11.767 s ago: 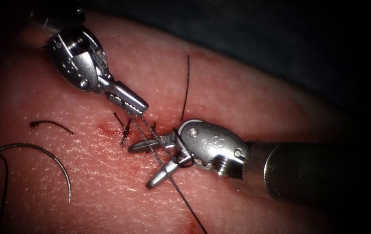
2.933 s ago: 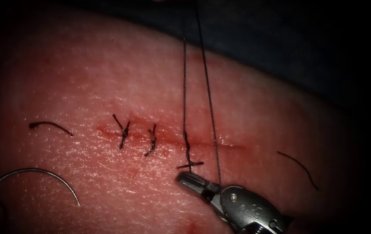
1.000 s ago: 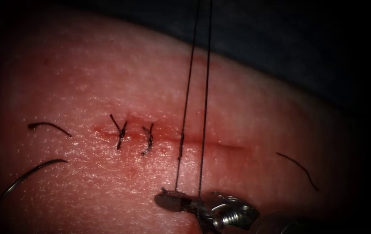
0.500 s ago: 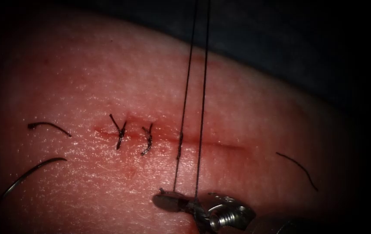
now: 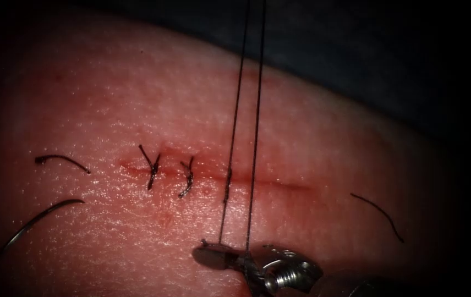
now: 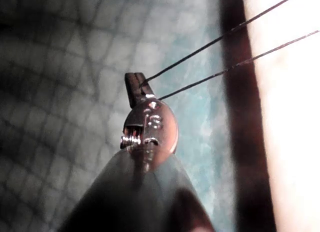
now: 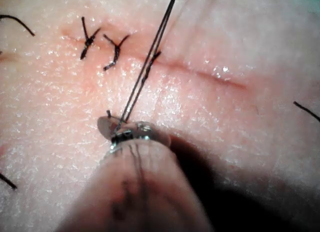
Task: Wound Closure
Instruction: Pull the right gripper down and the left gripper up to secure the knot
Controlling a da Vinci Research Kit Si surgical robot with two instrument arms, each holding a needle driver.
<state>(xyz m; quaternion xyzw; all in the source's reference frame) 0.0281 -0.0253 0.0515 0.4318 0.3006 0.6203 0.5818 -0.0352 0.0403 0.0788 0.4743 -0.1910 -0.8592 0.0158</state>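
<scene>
A: What is the biggest thing here?

B: The tissue (image 5: 329,143), a pale pink slab with pebbled, glistening skin. Its cut (image 5: 268,184) runs straight across as a thin red line.

A: And the tools?

B: Two polished steel ones. The right tool (image 5: 219,257) lies below the cut, jaws closed flat on the thread (image 5: 234,132). The left tool (image 6: 134,87) grips the thread's far end, jaws pinched together.

A: How many strands?

B: Two thin dark ones, taut, nearly side by side, crossing the cut.

A: The needle?

B: The needle (image 5: 37,220), a slim curved wire, lies loose on the skin, well left of the tools, in neither jaw.

A: Stitches?

B: Two knotted stitches (image 5: 152,169) with short bristly ends. Two cut ends (image 5: 62,160), curved.
</scene>
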